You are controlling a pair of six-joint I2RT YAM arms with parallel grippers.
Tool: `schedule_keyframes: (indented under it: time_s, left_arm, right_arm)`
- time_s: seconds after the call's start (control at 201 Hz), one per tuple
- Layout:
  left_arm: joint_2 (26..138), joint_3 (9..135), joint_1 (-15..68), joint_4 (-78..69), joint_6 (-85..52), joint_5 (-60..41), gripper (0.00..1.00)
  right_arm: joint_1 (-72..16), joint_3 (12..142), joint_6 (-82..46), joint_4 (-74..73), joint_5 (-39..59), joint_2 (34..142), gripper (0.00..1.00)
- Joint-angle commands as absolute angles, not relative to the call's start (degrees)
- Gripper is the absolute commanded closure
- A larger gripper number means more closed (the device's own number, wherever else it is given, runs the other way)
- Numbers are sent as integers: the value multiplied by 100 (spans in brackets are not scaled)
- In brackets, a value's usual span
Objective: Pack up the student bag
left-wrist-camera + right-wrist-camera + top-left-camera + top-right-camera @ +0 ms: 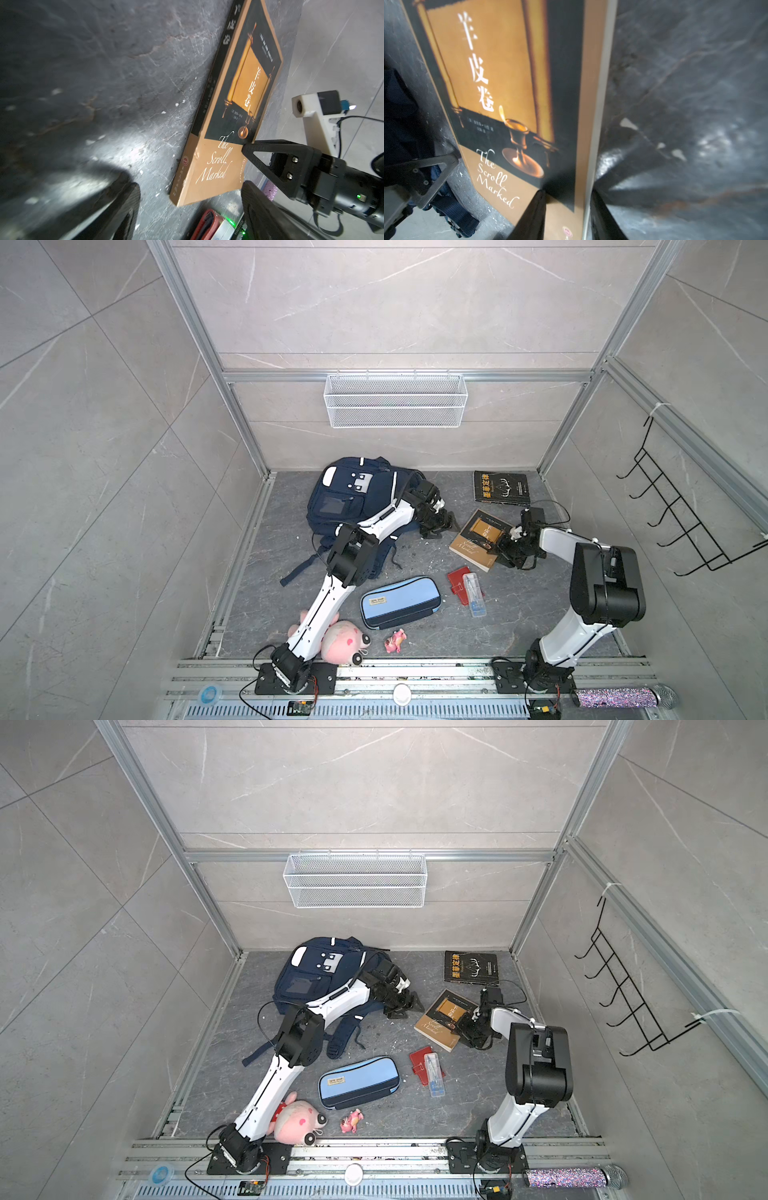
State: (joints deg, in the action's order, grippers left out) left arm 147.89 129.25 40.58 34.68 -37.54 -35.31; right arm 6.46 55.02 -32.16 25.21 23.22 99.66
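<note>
Looking down on a grey tabletop [519, 614], with six o'clock at the edge nearest the two arm bases. At seven o'clock a pink plush toy [343, 641] lies partly under the left arm, and a small pink figure [395, 641] sits just beside it at six. Just short of the middle lies a light-blue pencil case [400, 602]. Near it, toward five o'clock, a clear pen box [473, 595] rests across a red wallet [457, 578]. At three o'clock the right fingers [502, 546] pinch the right edge of a brown book [469, 547], one finger on the cover and one at the page side. Near the middle the left fingers [440, 527] are spread wide and empty, low over bare tabletop between the book and the bag. The student bag [353, 493] lies front up at eleven o'clock, with its straps trailing toward the near side. A black book [501, 488] lies flat at one o'clock, and a wire basket [395, 400] hangs on the back wall at twelve. The step in hand looks like picking up the brown book, and nothing seems packed yet. The next move probably calls for lifting the book clear and carrying it toward eleven o'clock. The left fingers would need to hold the bag's mouth open; whether its zip is open cannot be told.
</note>
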Motion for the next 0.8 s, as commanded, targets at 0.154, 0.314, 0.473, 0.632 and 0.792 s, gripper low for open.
schedule_keyframes:
  time_s: [0.154,0.314,0.473,0.632,0.792]
  left_arm:
    - [14936,12869,4336,2763,-3953,-4446,21]
    - [14856,12737,4408,1739,-4547,-4998,21]
    - [14628,12534,4430,371,-5453,-5370,21]
    - [14452,12457,4436,-218,-5905,-5496,21]
    - [14369,12371,4432,-167,-5950,-5512,21]
  right_arm:
    - [473,5281,-3359,2707,2052,10283,63]
    - [469,5234,-3358,2694,2099,10315,64]
    - [474,5117,-3406,2628,2145,10273,64]
    - [470,5071,-3399,2652,2136,10192,64]
    - [474,5039,-3406,2638,2112,10152,64]
